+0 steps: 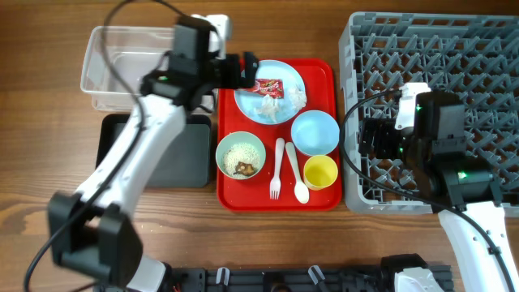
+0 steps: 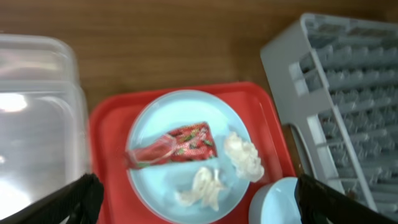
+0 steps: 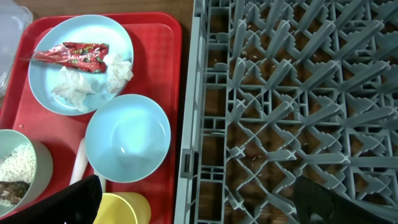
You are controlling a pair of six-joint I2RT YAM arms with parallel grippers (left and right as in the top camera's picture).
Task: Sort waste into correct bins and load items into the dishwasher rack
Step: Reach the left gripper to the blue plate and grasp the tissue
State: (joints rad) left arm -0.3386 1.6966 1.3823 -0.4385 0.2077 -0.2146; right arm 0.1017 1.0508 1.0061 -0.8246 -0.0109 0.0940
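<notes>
brown wood-grain tabletop (image 1: pixel 32 146) under me, grain running left to right, matte finish, even light from above, soft shadows

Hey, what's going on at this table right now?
Two robot arms are clearing a meal tray. The left hand hovers open over the blue plate, which holds a red wrapper and crumpled tissue. The right hand is open above the grey rack, holding nothing. The blue bowl, green bowl with rice, yellow cup, fork and spoon sit on the red tray. Nothing looks sorted or loaded yet.
</notes>
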